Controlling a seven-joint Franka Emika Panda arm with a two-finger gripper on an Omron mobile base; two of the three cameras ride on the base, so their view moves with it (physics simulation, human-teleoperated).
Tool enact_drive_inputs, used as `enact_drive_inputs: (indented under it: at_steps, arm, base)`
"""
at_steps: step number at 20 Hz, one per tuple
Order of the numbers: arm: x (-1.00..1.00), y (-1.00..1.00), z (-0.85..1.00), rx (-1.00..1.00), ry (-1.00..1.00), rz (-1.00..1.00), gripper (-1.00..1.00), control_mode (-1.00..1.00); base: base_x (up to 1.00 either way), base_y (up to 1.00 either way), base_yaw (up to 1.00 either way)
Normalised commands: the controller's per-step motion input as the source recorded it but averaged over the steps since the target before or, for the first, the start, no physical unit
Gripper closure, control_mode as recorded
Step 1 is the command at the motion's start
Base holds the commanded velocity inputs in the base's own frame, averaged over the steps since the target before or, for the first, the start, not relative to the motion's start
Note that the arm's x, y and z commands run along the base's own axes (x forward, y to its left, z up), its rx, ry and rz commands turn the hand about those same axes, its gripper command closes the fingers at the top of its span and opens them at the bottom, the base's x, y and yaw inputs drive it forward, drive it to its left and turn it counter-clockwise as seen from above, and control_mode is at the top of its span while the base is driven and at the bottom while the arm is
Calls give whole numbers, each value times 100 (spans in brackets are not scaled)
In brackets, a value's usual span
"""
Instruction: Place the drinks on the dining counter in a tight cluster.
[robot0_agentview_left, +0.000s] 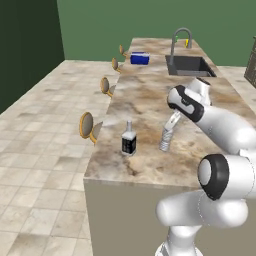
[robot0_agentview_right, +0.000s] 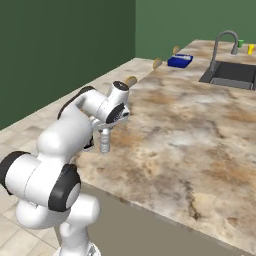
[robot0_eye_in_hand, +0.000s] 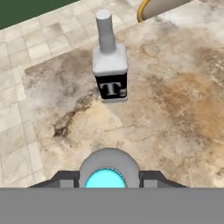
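Observation:
My gripper (robot0_agentview_left: 172, 121) is shut on the small clear water bottle (robot0_agentview_left: 165, 139), which hangs upright at or just over the tan marbled dining counter (robot0_agentview_left: 145, 102). The hand view looks down on the bottle's blue cap (robot0_eye_in_hand: 105, 179) between the dark fingertips (robot0_eye_in_hand: 65, 180). The small whitish-grey black-labelled bottle (robot0_agentview_left: 129, 140) stands on the counter a short way to the left of the held one, near the stool-side edge; in the hand view the black-labelled bottle (robot0_eye_in_hand: 111, 72) stands straight ahead. From the right base view, the gripper (robot0_agentview_right: 106, 130) holds the water bottle (robot0_agentview_right: 104, 143) over the counter's (robot0_agentview_right: 200, 130) near left corner.
Round stools (robot0_agentview_left: 87, 125) line the counter's left side. A blue box (robot0_agentview_left: 139, 58) lies at the far end, beside the inset sink (robot0_agentview_left: 190, 65) with its curved faucet (robot0_agentview_left: 180, 38). Bare stone spreads to the right of the bottles. The counter's front edge is close.

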Motion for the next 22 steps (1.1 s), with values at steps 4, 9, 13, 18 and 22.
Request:
enact_drive_inputs:
  at_steps: [4, 9, 13, 18, 22]
  arm:
    - [0, 6, -18, -4, 0, 15, 100, -100]
    - [0, 31, -36, -3, 0, 8, 100, -100]
    - [3, 35, -19, -3, 0, 4, 100, -100]
    - [22, 16, -8, -4, -3, 0, 100, -100]
    - [29, 1, -13, 0, -2, -2, 100, -100]
  base:
    - [0, 0, 0]
    - [0, 0, 0]
    - [0, 0, 0]
    - [0, 0, 0]
    - [0, 0, 0]
